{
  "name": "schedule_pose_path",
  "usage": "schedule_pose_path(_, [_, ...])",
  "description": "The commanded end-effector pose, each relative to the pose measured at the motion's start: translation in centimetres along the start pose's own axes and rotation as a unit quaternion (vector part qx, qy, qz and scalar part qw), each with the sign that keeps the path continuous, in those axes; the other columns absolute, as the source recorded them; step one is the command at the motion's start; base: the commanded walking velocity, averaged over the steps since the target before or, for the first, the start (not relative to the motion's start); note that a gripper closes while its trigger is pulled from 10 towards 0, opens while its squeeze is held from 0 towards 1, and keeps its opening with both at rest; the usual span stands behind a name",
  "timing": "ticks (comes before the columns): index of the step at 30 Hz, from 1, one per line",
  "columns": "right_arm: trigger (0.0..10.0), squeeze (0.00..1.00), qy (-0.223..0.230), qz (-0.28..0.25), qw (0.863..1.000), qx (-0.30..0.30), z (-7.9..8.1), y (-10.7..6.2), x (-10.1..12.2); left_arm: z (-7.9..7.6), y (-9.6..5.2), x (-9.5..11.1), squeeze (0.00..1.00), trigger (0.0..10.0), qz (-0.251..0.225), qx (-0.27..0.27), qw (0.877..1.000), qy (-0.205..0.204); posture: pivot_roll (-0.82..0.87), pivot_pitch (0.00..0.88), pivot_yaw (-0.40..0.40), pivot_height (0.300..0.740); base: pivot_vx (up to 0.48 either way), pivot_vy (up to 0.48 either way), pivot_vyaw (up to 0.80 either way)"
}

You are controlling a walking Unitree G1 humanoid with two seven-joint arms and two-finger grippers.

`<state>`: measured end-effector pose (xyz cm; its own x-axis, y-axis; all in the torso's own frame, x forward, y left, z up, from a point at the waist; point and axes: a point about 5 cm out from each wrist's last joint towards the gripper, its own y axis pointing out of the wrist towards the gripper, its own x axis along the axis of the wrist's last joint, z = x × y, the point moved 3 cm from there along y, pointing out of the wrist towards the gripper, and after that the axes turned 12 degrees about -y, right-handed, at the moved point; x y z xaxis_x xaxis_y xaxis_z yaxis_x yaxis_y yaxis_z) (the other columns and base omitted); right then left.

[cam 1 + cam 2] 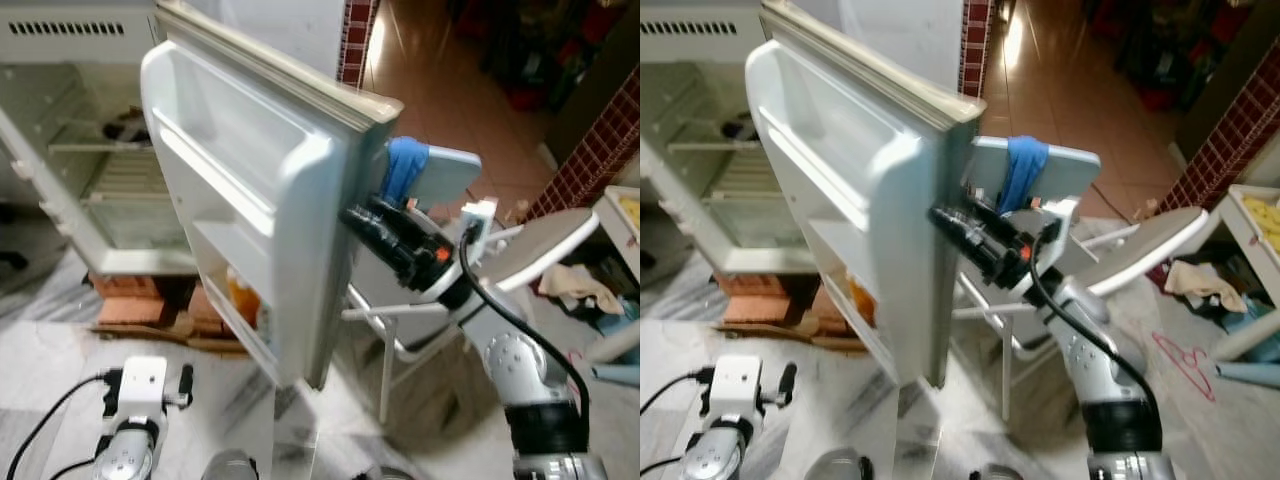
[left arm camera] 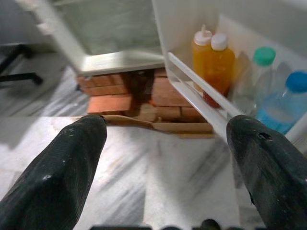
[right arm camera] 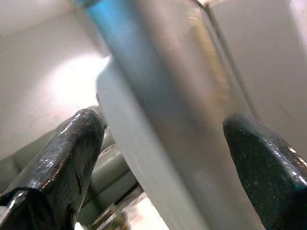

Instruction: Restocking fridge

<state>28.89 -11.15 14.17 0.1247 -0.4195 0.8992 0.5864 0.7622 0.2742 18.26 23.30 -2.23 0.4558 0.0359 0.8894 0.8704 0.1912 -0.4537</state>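
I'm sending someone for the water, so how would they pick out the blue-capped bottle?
Go to the open fridge door and look in its lowest shelf. Past two orange sauce bottles and a clear bottle with a green cap stands the blue-capped bottle, the only one with bluish contents.

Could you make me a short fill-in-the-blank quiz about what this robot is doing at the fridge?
1. The right gripper has its fingers spread on either side of the outer edge of the fridge ____.
2. The fridge stands raised on a stack of ____.
3. In the lowest door shelf, beside the two orange bottles, stand two clear bottles, one with a green cap and one with a ____ cap.
4. The left gripper hangs low with its fingers ____.

Missing words: door; bricks; blue; open
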Motion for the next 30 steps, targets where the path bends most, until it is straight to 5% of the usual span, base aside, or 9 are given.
schedule_pose_path(1, [10.0, 0.00, -0.002, 0.018, 1.000, -0.011, -0.7, -1.1, -0.6, 2.0, -0.8, -1.1, 0.00, 10.0, 0.015, 0.036, 0.999, -0.003, 0.15, 0.026, -0.045, 0.740, 0.000, 0.000, 0.00])
schedule_pose_path(6, [10.0, 0.00, 0.015, 0.062, 0.995, -0.074, -2.4, -3.0, -2.2, 4.7, -2.4, -4.9, 0.00, 10.0, 0.073, 0.116, 0.989, -0.057, 0.17, 0.037, -0.064, 0.740, 0.000, 0.000, 0.00])
schedule_pose_path(9, [10.0, 0.00, 0.013, 0.072, 0.993, -0.089, -2.8, -3.1, -2.7, 5.0, -2.7, -5.6, 0.00, 10.0, 0.077, 0.135, 0.986, -0.064, 0.18, 0.040, -0.073, 0.740, 0.000, 0.000, 0.00])
schedule_pose_path(17, [10.0, 0.00, -0.044, 0.124, 0.983, -0.124, -4.2, -2.1, -4.9, 0.6, -2.1, -5.9, 0.00, 10.0, 0.037, 0.146, 0.988, -0.043, 0.22, 0.042, -0.090, 0.740, 0.000, 0.000, 0.00])
schedule_pose_path(19, [10.0, 0.00, -0.105, 0.125, 0.972, -0.171, -5.3, -1.7, -4.6, 0.0, -0.6, -4.2, 0.00, 10.0, 0.001, 0.134, 0.991, -0.008, 0.21, 0.042, -0.089, 0.740, 0.000, 0.000, 0.00])
schedule_pose_path(24, [10.0, 0.00, -0.155, 0.109, 0.958, -0.215, -6.0, -1.2, -3.8, -1.7, 2.4, -0.2, 0.00, 10.0, -0.060, 0.101, 0.993, 0.014, 0.20, 0.038, -0.080, 0.740, 0.000, 0.000, 0.00])
schedule_pose_path(26, [10.0, 0.00, -0.184, 0.090, 0.949, -0.240, -6.1, -0.7, -3.0, -4.3, 5.1, 3.7, 0.00, 10.0, -0.109, 0.083, 0.990, 0.021, 0.17, 0.030, -0.066, 0.740, 0.000, 0.000, 0.00])
schedule_pose_path(28, [10.0, 0.00, -0.188, 0.085, 0.947, -0.245, -6.1, -0.7, -2.9, -4.9, 5.6, 4.5, 0.00, 10.0, -0.118, 0.081, 0.989, 0.022, 0.17, 0.030, -0.066, 0.740, 0.000, 0.000, 0.00])
schedule_pose_path(30, [10.0, 0.00, -0.192, 0.077, 0.944, -0.256, -5.9, -0.5, -2.7, -0.8, 5.2, 8.1, 0.00, 10.0, -0.168, 0.076, 0.983, 0.011, 0.15, 0.024, -0.059, 0.740, 0.000, 0.000, 0.00])
